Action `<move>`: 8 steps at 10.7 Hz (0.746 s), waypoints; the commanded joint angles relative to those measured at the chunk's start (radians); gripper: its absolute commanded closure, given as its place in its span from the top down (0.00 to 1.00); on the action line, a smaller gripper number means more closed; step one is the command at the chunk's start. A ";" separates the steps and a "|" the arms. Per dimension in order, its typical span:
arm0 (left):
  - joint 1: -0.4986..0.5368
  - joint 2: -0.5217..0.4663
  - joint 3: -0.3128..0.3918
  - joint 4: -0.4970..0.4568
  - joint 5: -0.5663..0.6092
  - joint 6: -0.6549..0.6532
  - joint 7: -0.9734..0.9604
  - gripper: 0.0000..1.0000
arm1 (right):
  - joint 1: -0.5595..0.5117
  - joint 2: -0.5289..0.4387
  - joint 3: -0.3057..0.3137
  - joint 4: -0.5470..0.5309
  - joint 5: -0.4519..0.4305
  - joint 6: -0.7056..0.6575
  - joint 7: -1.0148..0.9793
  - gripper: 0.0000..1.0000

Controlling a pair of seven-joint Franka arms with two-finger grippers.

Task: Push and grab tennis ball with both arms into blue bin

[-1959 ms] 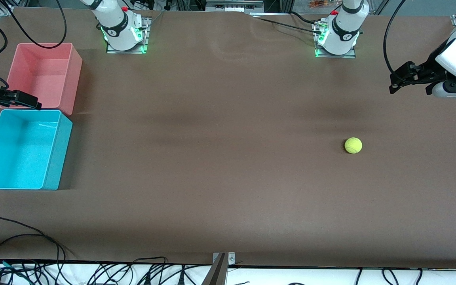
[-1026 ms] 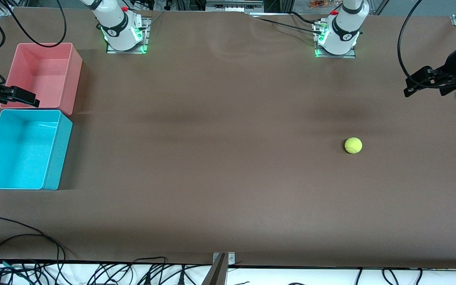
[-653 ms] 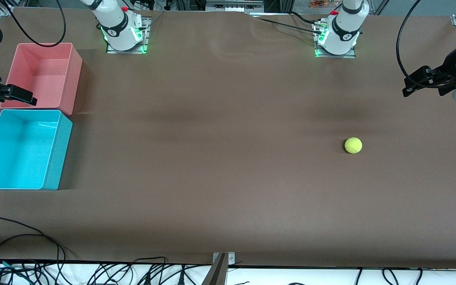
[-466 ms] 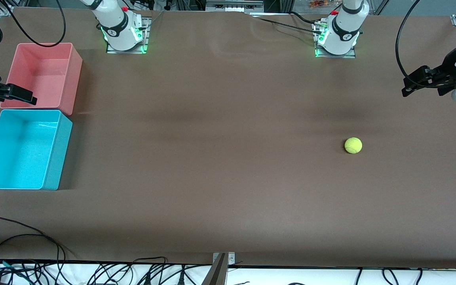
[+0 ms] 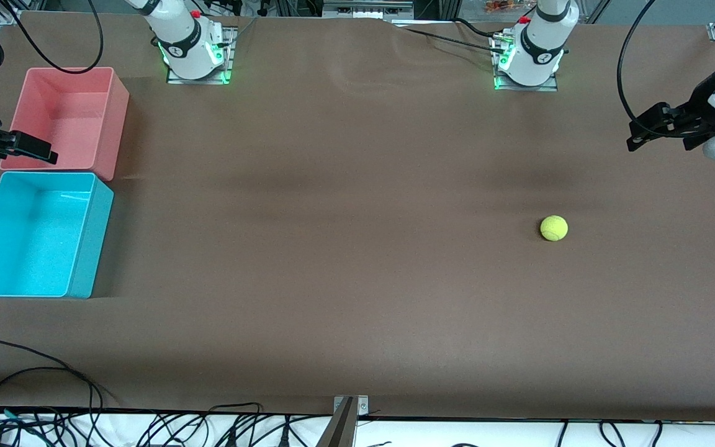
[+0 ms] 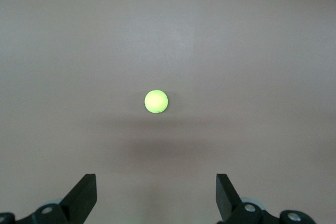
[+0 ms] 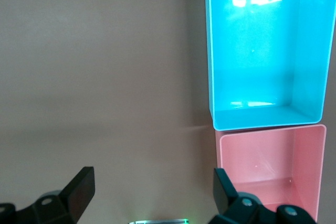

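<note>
The tennis ball lies alone on the brown table toward the left arm's end; in the left wrist view it sits well ahead of the fingers. My left gripper is open and empty, up in the air over the table's left-arm end, apart from the ball; its fingers are spread wide. The blue bin stands at the right arm's end and is empty; it also shows in the right wrist view. My right gripper hangs open and empty over the pink bin's near wall.
A pink bin of the same size stands against the blue bin, farther from the front camera; it also shows in the right wrist view. Both arm bases are bolted along the table's back edge. Black cables run along the front edge.
The left gripper drew back toward its end of the table, then edged slightly back toward the middle. The right gripper shifted a little toward its table end. The ball has not moved.
</note>
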 commanded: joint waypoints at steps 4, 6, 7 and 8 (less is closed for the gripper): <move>-0.004 0.003 -0.014 0.017 0.021 -0.012 -0.006 1.00 | 0.011 -0.009 -0.012 0.012 0.007 -0.031 -0.008 1.00; -0.004 0.003 -0.014 0.017 0.021 -0.012 -0.006 1.00 | 0.017 -0.009 -0.019 0.012 0.007 -0.031 -0.009 1.00; -0.004 0.003 -0.014 0.017 0.021 -0.012 -0.006 1.00 | 0.018 -0.009 -0.024 0.012 0.006 -0.031 -0.010 1.00; -0.004 0.003 -0.014 0.017 0.021 -0.012 -0.006 1.00 | 0.018 -0.009 -0.024 0.012 0.006 -0.031 -0.010 1.00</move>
